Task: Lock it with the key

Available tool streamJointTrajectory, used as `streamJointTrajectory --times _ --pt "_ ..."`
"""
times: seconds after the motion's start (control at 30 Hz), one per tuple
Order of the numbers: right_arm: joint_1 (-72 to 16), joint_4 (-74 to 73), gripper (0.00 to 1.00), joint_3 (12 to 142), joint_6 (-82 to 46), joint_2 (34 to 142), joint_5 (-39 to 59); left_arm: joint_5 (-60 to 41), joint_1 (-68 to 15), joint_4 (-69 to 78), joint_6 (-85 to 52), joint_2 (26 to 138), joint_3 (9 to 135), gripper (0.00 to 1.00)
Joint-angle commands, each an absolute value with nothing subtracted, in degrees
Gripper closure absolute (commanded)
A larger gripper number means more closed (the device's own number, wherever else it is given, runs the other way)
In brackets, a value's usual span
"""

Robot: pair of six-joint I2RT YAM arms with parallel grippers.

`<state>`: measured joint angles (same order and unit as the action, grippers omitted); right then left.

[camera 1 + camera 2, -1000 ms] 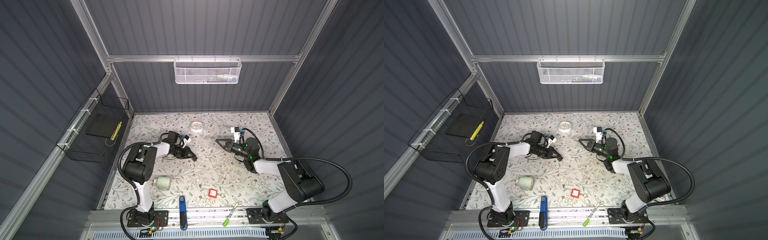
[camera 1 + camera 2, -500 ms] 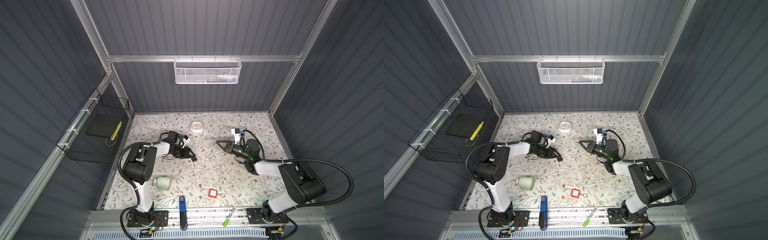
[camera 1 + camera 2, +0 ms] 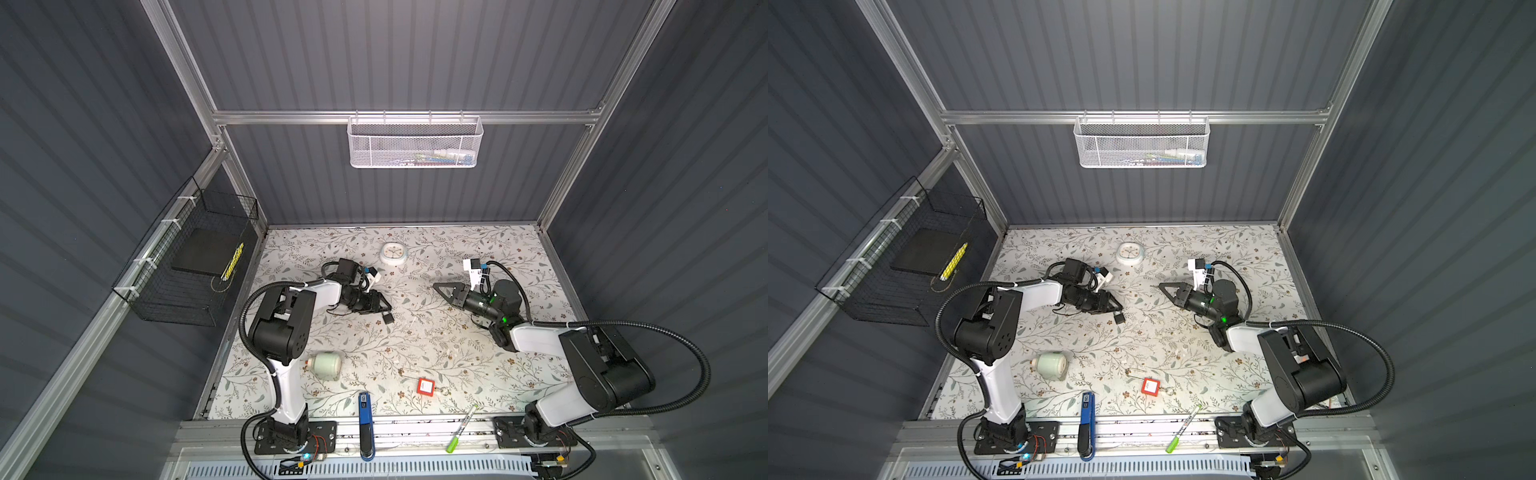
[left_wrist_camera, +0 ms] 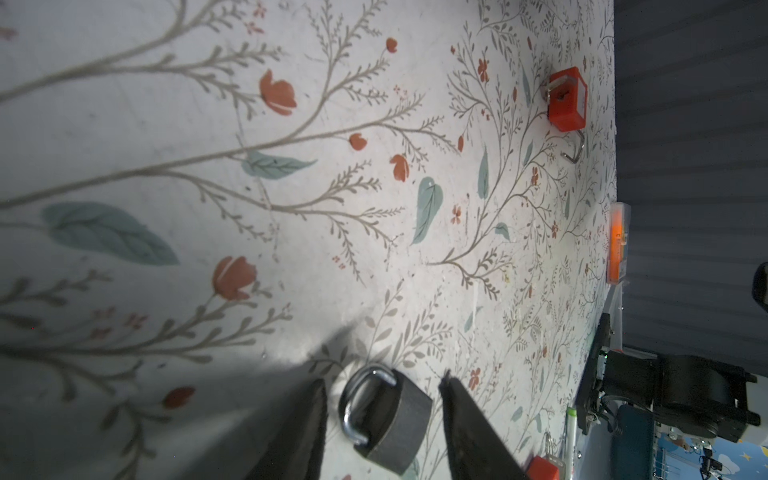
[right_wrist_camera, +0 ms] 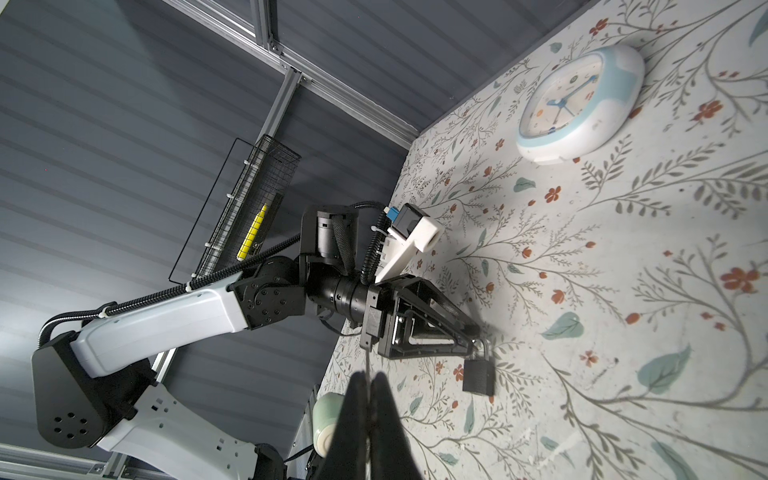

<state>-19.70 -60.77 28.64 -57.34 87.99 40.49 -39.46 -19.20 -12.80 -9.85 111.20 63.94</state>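
Black and squat, the padlock [image 3: 387,318] lies on the flowered bench [image 3: 478,365] in both top views, a little in front of the white clock [image 3: 393,253], toward the arms' bases. The left gripper [image 3: 385,309] reaches low to it from the clock's left front, and at this size its fingers look parted. The right gripper [image 3: 435,286] hangs to the right of the clock and slightly forward of it, tapering to one point, well apart from the padlock. A red padlock [image 3: 425,386] sits much farther forward of the clock, near the bench's front edge.

From the left wrist, the two dark fingers [image 4: 303,436] stand apart with the padlock [image 4: 395,419] flat between them. Bench shows on either side of it, so nothing is gripped. Its silver shackle looks seated in the body.

From the right wrist, the right gripper [image 5: 370,376] has its fingers pressed together, and a thin metal sliver [image 5: 368,357] juts from their tips. Whether that is the key cannot be told. Beyond, the left gripper [image 5: 473,337] meets the padlock [image 5: 478,376] at its shackle, with the clock [image 5: 577,99] farther back.
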Motion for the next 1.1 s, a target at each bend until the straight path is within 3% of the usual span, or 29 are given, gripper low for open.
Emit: streamJointTrajectory --times 0.0,1.07 --pt "-19.5 -60.5 1.0 28.6 -56.0 87.3 40.5 -34.4 -19.6 -14.7 -10.7 108.9 63.6 0.49" --pt "-19.5 -60.9 1.0 30.2 -56.4 89.4 41.9 -37.9 -22.1 -18.0 -12.7 108.8 64.2 0.49"
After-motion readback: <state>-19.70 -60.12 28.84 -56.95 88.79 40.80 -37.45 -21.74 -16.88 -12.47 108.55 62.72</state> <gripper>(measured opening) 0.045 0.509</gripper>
